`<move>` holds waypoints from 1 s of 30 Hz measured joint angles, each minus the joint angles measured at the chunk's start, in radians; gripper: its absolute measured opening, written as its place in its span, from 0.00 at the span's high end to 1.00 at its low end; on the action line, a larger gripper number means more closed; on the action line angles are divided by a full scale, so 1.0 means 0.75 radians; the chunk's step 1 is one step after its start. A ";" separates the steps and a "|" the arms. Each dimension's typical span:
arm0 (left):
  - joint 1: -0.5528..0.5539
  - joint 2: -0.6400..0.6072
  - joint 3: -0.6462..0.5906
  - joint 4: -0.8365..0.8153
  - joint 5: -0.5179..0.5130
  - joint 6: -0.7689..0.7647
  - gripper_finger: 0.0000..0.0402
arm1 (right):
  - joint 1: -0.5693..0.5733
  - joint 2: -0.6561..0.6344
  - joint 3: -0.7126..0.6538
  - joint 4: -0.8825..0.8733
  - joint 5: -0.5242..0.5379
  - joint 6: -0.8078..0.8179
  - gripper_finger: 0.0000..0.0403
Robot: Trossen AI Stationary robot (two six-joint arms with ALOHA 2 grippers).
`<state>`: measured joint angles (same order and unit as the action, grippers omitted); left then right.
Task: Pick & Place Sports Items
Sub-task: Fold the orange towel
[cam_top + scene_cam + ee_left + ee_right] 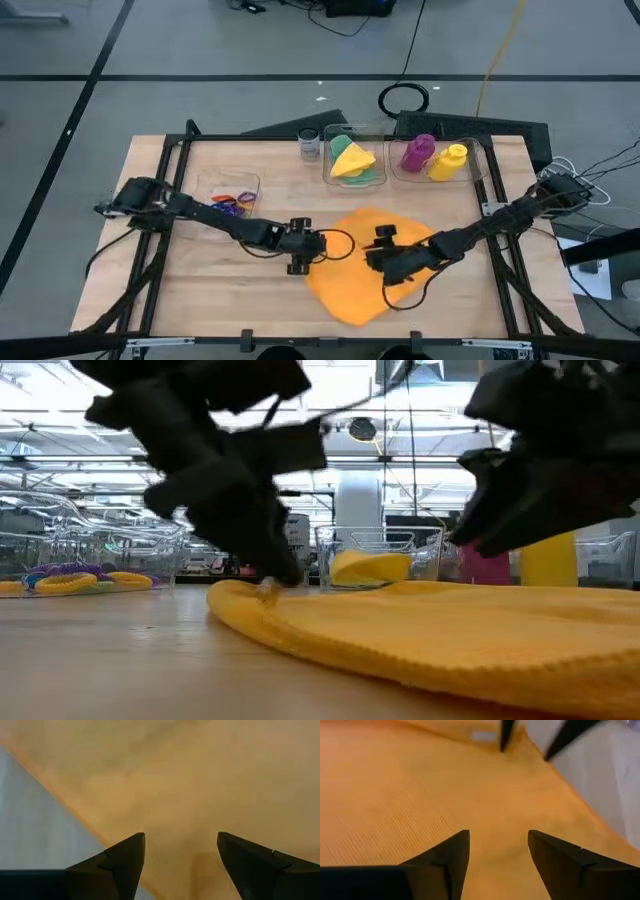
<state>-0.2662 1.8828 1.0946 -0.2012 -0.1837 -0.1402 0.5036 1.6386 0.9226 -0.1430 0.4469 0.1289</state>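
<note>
An orange cloth [370, 262] lies spread flat near the middle of a pale wooden table [200, 300], with both dark arms of the robot bent low over it. The left gripper [180, 855] hangs over the cloth's far-left edge, jaws apart with nothing between them, its tips just at the hem as seen from table height. The right gripper [497, 852] hovers over the cloth's middle, jaws likewise apart and empty, the ribbed weave filling the view below it.

Beyond the cloth, along the table's far edge, stand two clear plastic boxes. The left box [354, 160] holds a yellow cloth [352, 157] lying on a green cloth [370, 174]; the right box [440, 158] holds a purple bottle [417, 152] and a yellow bottle [449, 161] side by side. A small clear glass jar [309, 146] stands just left of the cloth box. Farther left of the orange cloth, a shallow clear tray [228, 195] holds a heap of coloured elastic rings [232, 203].

The table sits in a black metal frame [170, 210] on a grey floor [200, 50] crossed by seams, with a coil of black cable [403, 99] and a yellow lead [500, 50] behind it. From table level, the room behind is a bright hall with white ceiling beams [400, 430].
</note>
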 joint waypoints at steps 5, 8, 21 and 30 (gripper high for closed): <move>0.014 0.071 0.004 0.000 0.045 -0.031 0.47 | -0.009 0.000 0.000 -0.132 0.002 0.130 0.61; 0.022 0.078 0.004 -0.006 0.064 -0.055 0.47 | -0.009 0.000 0.001 -0.212 0.005 0.192 0.61; -0.066 0.075 0.007 -0.281 0.069 -0.351 0.47 | -0.019 0.000 0.001 -0.483 0.108 0.406 0.61; -0.140 0.073 0.006 -0.323 0.239 -0.523 0.47 | -0.088 -0.001 0.002 -0.485 0.101 0.377 0.61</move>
<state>-0.3710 1.9378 1.0992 -0.4436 -0.0047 -0.5324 0.4373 1.6382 0.9237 -0.5064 0.5228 0.4115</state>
